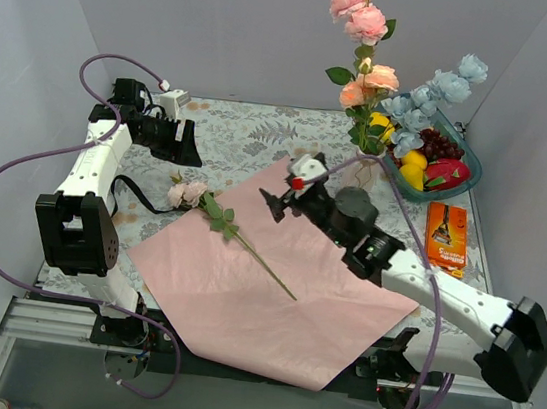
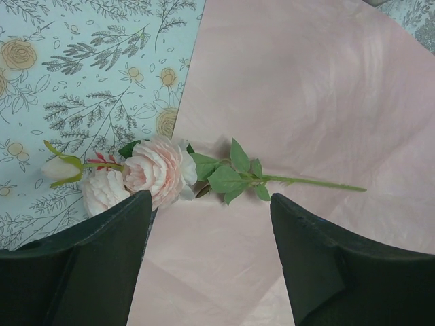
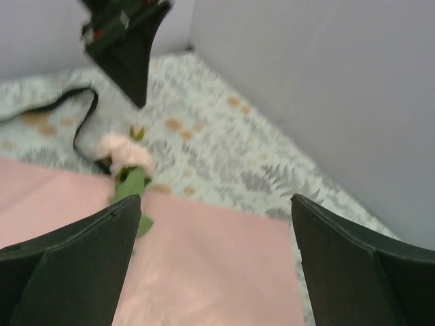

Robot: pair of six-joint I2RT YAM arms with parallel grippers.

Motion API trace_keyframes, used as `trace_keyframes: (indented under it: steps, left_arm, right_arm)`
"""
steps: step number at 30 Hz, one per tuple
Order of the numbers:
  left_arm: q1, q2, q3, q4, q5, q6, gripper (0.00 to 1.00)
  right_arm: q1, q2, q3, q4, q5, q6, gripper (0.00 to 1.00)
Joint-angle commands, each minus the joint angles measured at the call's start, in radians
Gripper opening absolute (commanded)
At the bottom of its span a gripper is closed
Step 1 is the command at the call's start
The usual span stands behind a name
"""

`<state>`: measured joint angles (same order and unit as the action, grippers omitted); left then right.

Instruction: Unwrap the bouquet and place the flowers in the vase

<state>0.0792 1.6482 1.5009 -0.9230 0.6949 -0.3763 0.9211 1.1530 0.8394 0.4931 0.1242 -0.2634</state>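
Grey walls [image 1: 226, 27], floral tablecloth [image 1: 242, 135] under pink wrapping paper [image 1: 239, 311]

Robot lab booth: plain grey walls [image 1: 226, 27], floral-cloth table [image 1: 253, 126], aluminium rail [image 1: 46, 321].

table [image 1: 233, 131] | on it: wrapping paper [image 1: 240, 306], ribbon [image 1: 155, 208], vase [image 1: 367, 164], fruit bowl [image 1: 467, 155], orange box [image 1: 446, 237]

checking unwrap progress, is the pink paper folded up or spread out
Spread out: the pink paper lies open and flat, with one flower lying loose, its stem across it.
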Motion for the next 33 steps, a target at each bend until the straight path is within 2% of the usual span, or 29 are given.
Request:
trace_keyframes:
  steps: [1, 5, 8, 16, 21, 27, 31, 33]
  left_arm:
    - [0.022, -0.034, 0.045, 0.007, 0.054, -0.041, 0.70]
    - [0.047, -0.011, 0.074, -0.004, 0.078, -0.059, 0.70]
    - [0.053, -0.022, 0.070, -0.002, 0.075, -0.055, 0.70]
    - [0.059, -0.041, 0.055, 0.000, 0.032, -0.039, 0.70]
    - [0.063, -0.041, 0.045, 0.004, 0.048, -0.046, 0.70]
    - [0.062, -0.047, 0.041, 0.004, 0.037, -0.035, 0.70]
    - [0.067, -0.051, 0.045, -0.004, 0.034, -0.027, 0.70]
    - [0.067, -0.056, 0.047, -0.005, 0.038, -0.024, 0.70]
  right_arm:
    - [0.059, 0.181, 0.151, -0.359, 0.020, -0.036, 0.98]
    - [0.065, 0.333, 0.204, -0.438, -0.069, 0.035, 0.98]
    - [0.065, 0.418, 0.175, -0.384, -0.118, 0.076, 0.97]
    - [0.064, 0.565, 0.217, -0.352, -0.227, 0.102, 0.78]
    - [0.065, 0.646, 0.273, -0.357, -0.268, 0.107, 0.74]
    - [0.065, 0.726, 0.328, -0.383, -0.281, 0.116, 0.63]
    - [0.064, 0.758, 0.355, -0.399, -0.281, 0.119, 0.51]
    - [0.064, 0.777, 0.365, -0.413, -0.279, 0.118, 0.49]
